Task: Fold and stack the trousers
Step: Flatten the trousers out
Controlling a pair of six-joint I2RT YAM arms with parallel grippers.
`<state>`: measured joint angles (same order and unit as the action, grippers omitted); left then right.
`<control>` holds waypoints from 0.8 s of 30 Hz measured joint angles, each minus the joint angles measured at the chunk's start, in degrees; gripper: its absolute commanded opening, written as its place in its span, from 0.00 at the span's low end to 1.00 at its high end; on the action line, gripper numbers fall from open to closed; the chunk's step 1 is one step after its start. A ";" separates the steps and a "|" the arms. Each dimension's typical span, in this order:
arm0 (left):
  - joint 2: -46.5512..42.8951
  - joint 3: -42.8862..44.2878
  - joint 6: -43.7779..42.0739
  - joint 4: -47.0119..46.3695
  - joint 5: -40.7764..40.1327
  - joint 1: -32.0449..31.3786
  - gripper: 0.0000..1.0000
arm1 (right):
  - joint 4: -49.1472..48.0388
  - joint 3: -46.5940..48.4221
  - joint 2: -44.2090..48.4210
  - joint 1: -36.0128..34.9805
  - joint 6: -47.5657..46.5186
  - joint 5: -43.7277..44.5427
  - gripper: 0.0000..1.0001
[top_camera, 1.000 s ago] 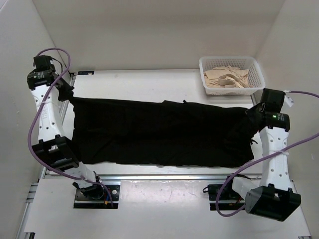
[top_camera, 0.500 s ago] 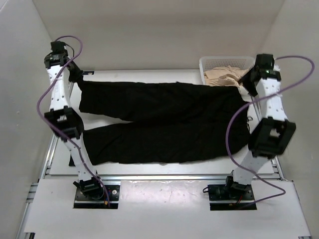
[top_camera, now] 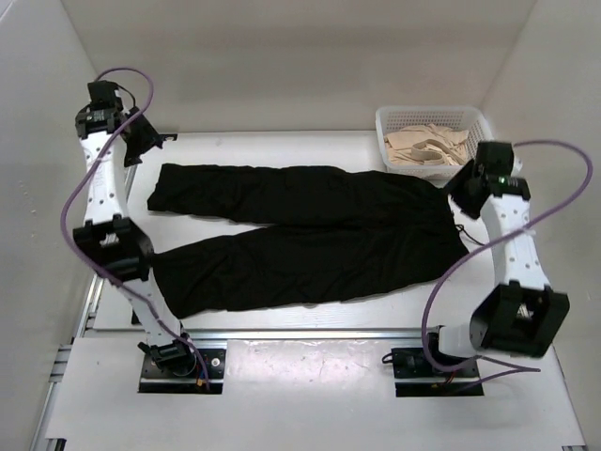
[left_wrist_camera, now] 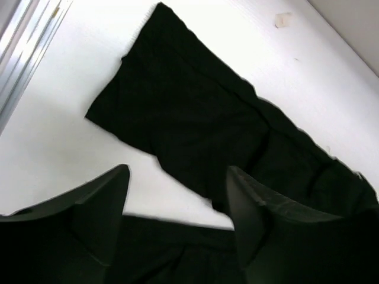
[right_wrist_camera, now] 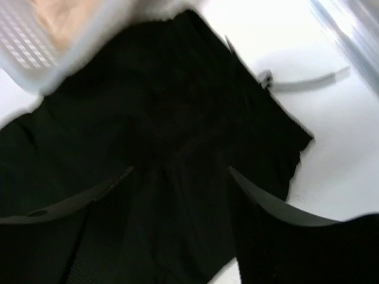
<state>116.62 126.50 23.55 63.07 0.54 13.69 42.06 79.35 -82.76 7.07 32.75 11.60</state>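
The black trousers (top_camera: 310,225) lie spread flat on the white table, both legs pointing left and splayed apart, the waist at the right. My left gripper (top_camera: 143,139) hovers open above the far leg's cuff (left_wrist_camera: 177,112), with nothing between its fingers (left_wrist_camera: 100,207). At the other end, my right gripper (top_camera: 462,180) hangs open over the waist (right_wrist_camera: 177,118), its fingers (right_wrist_camera: 260,198) apart and empty. A drawstring (right_wrist_camera: 302,81) trails from the waistband onto the table.
A white mesh basket (top_camera: 432,111) with beige garments (top_camera: 427,146) stands at the back right, close to the right gripper and touching the waist corner. Metal rails (top_camera: 310,334) run along the table's near and left edges. White walls enclose the table.
Both grippers carried the upper leg from the doubled-over trousers toward the back of the table, then opened and let go. The legs now lie apart; the right arm has drawn back and lower.
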 measured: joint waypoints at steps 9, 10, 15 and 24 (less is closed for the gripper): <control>-34.93 -43.10 0.52 -6.21 3.63 -1.16 0.36 | 0.37 -26.93 16.09 0.07 1.68 -9.05 0.38; -37.53 -48.54 1.22 -6.10 4.39 -1.49 0.36 | 0.50 -28.96 17.16 0.04 1.86 -9.92 0.37; -40.44 -67.23 7.65 -6.21 5.81 -4.26 0.37 | 1.40 -33.38 19.23 0.04 2.86 -12.20 0.37; -23.96 -67.80 12.76 -10.12 4.35 -4.79 0.20 | 0.46 -31.74 16.31 0.04 3.02 -13.35 0.61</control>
<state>92.66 58.70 36.32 52.95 4.89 8.91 42.52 47.62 -66.46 7.11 35.77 -1.76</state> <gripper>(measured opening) 0.283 0.541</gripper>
